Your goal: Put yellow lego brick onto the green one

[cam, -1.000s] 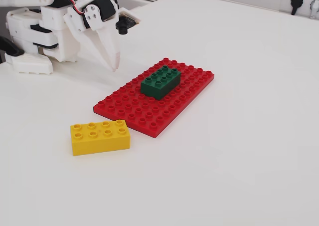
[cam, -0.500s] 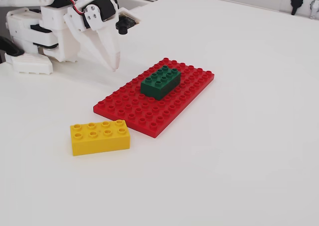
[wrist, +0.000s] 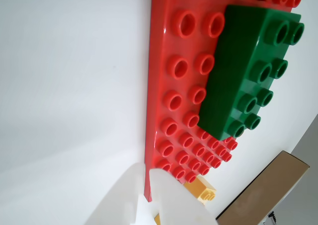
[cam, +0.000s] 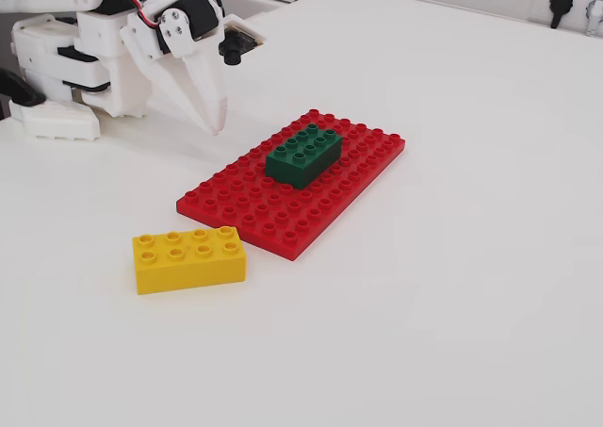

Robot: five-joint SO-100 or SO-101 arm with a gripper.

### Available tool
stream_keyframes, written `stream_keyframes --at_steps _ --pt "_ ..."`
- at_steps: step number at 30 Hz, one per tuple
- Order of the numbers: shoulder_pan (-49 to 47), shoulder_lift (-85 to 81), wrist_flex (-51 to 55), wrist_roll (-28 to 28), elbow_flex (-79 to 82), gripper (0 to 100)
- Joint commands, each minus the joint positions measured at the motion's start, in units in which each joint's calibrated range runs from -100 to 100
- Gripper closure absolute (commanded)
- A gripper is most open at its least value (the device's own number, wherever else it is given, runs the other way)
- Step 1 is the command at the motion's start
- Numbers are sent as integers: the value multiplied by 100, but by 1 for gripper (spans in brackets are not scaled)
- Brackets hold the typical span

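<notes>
The yellow lego brick lies on the white table in front of the red baseplate's near left corner in the fixed view. Only its two ends show in the wrist view, past the plate's end. The green brick sits pressed on the baseplate, toward its far half; the wrist view shows it on the plate. My gripper hangs point down above the table, left of the plate and behind the yellow brick. Its white fingers are closed together and hold nothing.
The arm's white base stands at the far left of the table. A wall socket is at the far right edge. A brown cardboard-like edge shows low right in the wrist view.
</notes>
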Motion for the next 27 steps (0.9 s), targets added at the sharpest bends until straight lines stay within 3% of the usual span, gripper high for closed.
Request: stream_keyframes --at_steps 1,27 --pt "33 40 58 -20 -47 99" --pt "33 132 119 -20 -914 98"
